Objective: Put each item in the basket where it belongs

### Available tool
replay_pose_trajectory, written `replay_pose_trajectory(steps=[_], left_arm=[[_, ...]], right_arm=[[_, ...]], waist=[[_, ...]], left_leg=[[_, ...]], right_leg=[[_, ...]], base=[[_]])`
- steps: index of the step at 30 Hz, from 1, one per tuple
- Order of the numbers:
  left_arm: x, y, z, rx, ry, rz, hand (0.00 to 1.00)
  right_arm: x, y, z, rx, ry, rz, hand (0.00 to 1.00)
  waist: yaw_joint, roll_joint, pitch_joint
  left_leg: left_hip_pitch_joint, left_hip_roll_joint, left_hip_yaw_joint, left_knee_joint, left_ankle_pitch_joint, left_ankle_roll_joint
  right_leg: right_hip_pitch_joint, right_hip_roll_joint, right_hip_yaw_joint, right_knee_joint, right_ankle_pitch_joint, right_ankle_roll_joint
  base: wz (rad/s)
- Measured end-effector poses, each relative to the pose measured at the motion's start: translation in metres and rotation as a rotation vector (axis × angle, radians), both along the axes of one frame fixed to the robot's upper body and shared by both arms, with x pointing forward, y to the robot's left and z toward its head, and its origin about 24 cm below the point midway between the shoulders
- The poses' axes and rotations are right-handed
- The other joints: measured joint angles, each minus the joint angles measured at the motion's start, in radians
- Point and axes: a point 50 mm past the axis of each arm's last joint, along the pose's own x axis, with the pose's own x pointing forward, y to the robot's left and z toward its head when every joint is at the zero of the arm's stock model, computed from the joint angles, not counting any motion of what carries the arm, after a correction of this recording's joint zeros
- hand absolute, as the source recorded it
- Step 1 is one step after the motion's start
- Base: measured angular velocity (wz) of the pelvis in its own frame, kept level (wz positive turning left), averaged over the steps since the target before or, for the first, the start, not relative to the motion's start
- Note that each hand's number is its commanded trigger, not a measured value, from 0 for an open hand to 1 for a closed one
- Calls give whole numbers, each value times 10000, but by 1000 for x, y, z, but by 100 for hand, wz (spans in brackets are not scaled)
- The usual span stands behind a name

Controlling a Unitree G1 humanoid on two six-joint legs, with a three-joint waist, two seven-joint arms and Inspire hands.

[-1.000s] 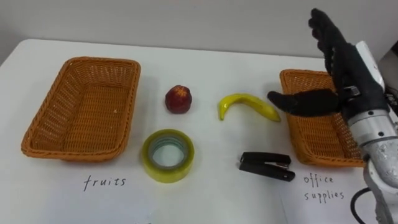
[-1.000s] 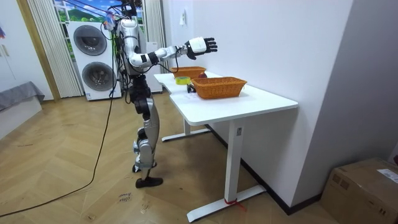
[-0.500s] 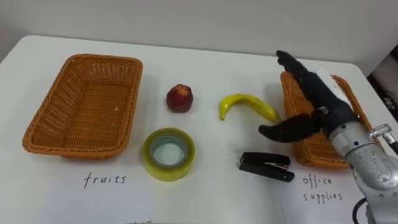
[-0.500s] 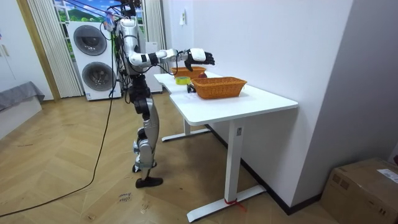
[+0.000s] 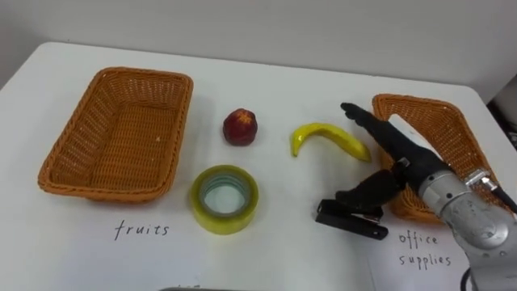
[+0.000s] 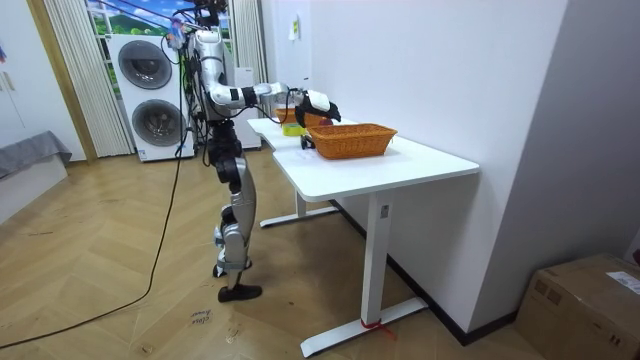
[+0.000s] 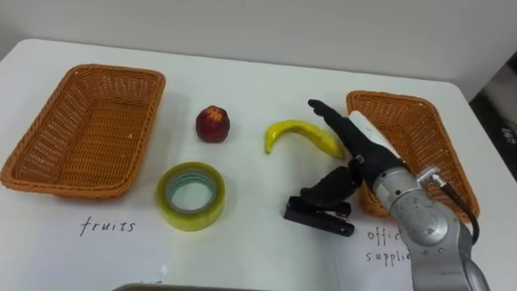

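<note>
The stapler (image 5: pixel 355 224) lies flat near the front edge of the table (image 5: pixel 275 65), toward its right end and just left of the right basket (image 5: pixel 443 137). The right hand (image 5: pixel 400 158) hangs over it, spread: the fingers (image 5: pixel 365 121) slant toward the far left, past the right tip of the banana (image 5: pixel 327 136), and the thumb (image 5: pixel 367 192) points down and left onto the stapler's top. Whether the thumb touches it cannot be told. Nothing is gripped.

The banana lies in the middle of the table with the apple (image 5: pixel 241 128) to its left. The roll of tape (image 5: pixel 224 199) sits nearer the front edge, beside the left basket (image 5: pixel 174 137). In the room view the robot stands upright at the table's long front side, right arm reaching out over it.
</note>
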Motion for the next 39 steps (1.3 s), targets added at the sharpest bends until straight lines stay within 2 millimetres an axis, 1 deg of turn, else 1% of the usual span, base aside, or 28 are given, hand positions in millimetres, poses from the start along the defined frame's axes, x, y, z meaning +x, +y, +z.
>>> replay_pose_trajectory(steps=[5,8,10,14,15,20,27,31,39], left_arm=[[2,0,0,15,61,-66,0],[1,1,1,38,159,-39,0],[2,1,1,0,124,-51,0],[7,1,2,-108,-58,-119,0],[7,1,2,-124,-73,-125,0],[7,0,1,-254,-33,-126,0],[9,0,1,-267,-41,-130,0],[12,1,2,-198,-117,-144,0],[18,1,3,42,-327,-256,0]], right_arm=[[-2,8,-9,-681,779,406,0],[-5,11,-16,-1127,1378,735,0],[-7,11,-18,-1302,1667,771,0],[-10,11,-22,-1341,2101,885,0],[-10,11,-23,-1415,2226,937,0],[-12,11,-27,-1597,2854,1139,0],[-13,10,-28,-2141,3155,1273,0],[-14,10,-27,-2373,3182,1294,0],[-14,11,-27,-2440,3211,1316,0]], waist=[[14,-44,-3],[32,-90,-33],[101,-97,-34],[188,-92,-33],[210,-85,-34],[211,-54,-32],[228,27,-30],[221,30,-29],[211,28,-30]], left_leg=[[-39,-1,-14,-10,0,0],[-48,-10,-15,11,0,0],[-50,-5,-25,16,0,0],[-51,9,-51,14,1,0],[-46,15,-48,11,1,0],[-33,26,-58,12,1,1],[-39,19,-103,-11,3,7],[-60,3,-165,-3,10,16],[-52,-16,-172,-15,20,33]], right_leg=[[-23,-1,-17,-46,0,0],[-6,-1,-27,-129,2,0],[-2,-9,-75,-130,6,6],[5,-28,-147,-126,8,10],[8,-72,-147,-123,8,10],[26,-88,-159,-109,11,14],[38,-89,-179,-85,14,16],[33,-121,-260,-81,14,16],[32,-115,-263,-74,24,32]], base=[[0],[0],[0],[3],[0],[0],[0],[3],[0]])
